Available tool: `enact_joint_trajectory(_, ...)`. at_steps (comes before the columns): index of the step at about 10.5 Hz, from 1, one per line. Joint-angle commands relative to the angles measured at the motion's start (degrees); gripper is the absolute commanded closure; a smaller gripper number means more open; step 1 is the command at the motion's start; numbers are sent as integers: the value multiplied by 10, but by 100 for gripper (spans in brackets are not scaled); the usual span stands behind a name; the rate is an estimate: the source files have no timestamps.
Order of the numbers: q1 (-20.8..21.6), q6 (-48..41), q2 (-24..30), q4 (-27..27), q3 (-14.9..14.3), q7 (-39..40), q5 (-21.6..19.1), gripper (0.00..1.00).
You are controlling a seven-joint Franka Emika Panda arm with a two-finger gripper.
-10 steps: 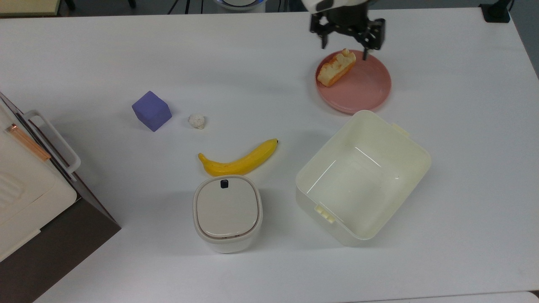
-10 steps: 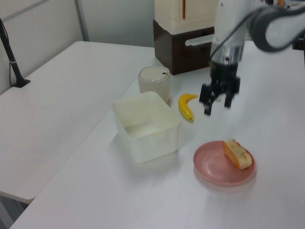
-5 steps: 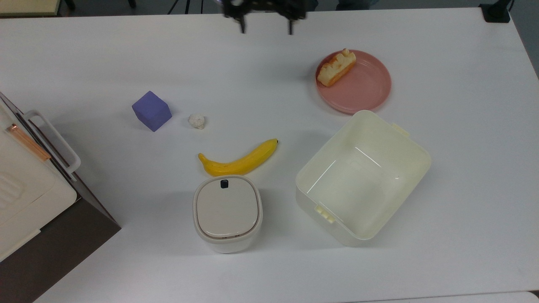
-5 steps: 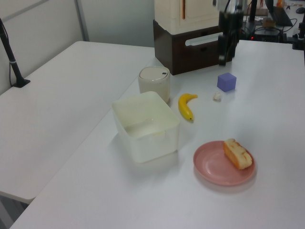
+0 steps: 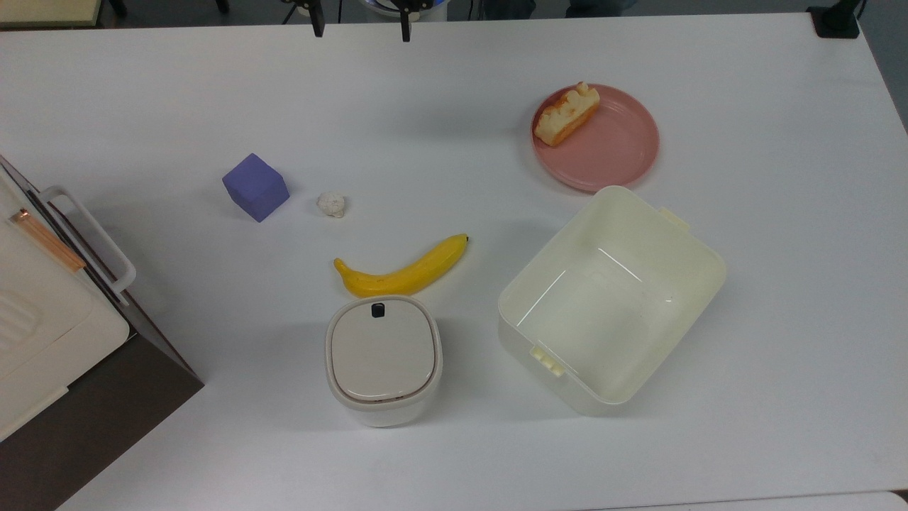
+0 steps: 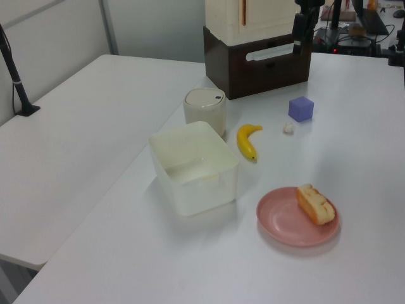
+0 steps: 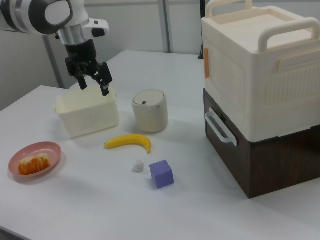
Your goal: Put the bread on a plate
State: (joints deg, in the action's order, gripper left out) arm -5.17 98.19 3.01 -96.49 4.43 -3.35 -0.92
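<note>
Evidently the placing has been done: the bread (image 5: 566, 114) is seen lying on the plate (image 5: 613, 152), resting against the rim on the side away from the cream tub (image 5: 611, 301), its pale cut face turned up and one end reaching just over the plate's edge in the top view. No part of the loaf is seen touching the worktop (image 5: 780, 213), and nothing is laid on it or pressed against it.

The end effector (image 7: 90, 75) is seen raised well above the worktop and well apart from the plate, with its two fingers spread and nothing held between them. In the right view it is framed over the far side of the cream tub; in the top view its fingertips (image 5: 316, 27) are found at the worktop's far edge, far from the plate.

The other things are set apart from the plate: the banana (image 5: 401, 272) beyond the cream tub, just beside the lidded canister (image 5: 383, 358), then the small white lump (image 5: 330, 204) and the purple cube (image 5: 255, 187) farther off, and the stacked boxes (image 7: 260, 95) at the worktop's end farthest from the plate.

As a judgement, little or nothing is left of the task; at most the loaf could be nudged toward the middle of the plate, since it is perched at the rim
</note>
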Motion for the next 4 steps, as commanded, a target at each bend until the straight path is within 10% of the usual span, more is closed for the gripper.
enact_joint_trajectory(1,-12,-22,-5,26,-5,17,5,0)
enact_joint_trajectory(4,-12,-21,-5,27,-7,17,5,0)
